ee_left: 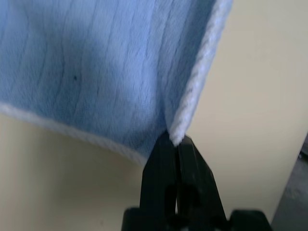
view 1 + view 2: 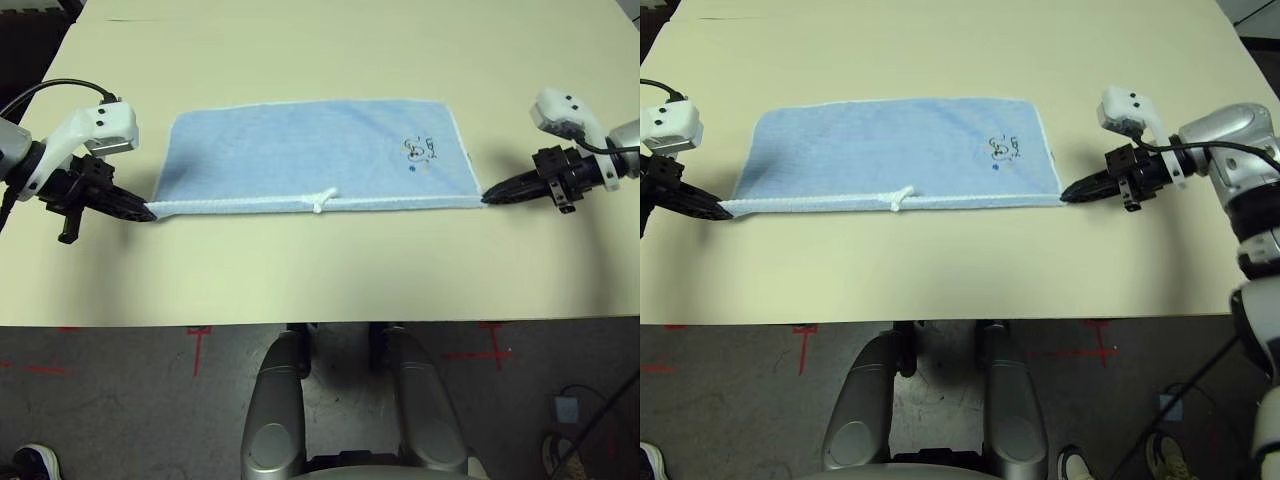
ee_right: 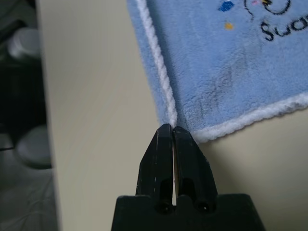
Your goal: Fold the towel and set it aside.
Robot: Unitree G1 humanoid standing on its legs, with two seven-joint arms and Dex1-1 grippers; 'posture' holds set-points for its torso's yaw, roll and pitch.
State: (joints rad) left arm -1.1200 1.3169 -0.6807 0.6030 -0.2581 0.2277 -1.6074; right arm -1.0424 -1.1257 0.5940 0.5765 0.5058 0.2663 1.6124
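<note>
**We hold the towel by two corners**

From our eye views, the blue towel (image 2: 310,150) lies flat on the worktop (image 2: 320,270). Our left hand (image 2: 145,212) and right hand (image 2: 488,198) reach its near corners.

Left wrist view: fingers (image 1: 161,163) pinch the white edge.

Right wrist view: fingers (image 3: 185,149) pinch the corner.

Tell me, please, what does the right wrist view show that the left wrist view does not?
Only the right wrist view shows the towel's embroidered design with dark lettering and small coloured dots, plus the dark area beyond the table's edge. Only the left wrist view shows the left gripper shut on a plain corner. Both show the light-blue towel with its white edging on the cream table; the right gripper is likewise shut on a corner.
</note>
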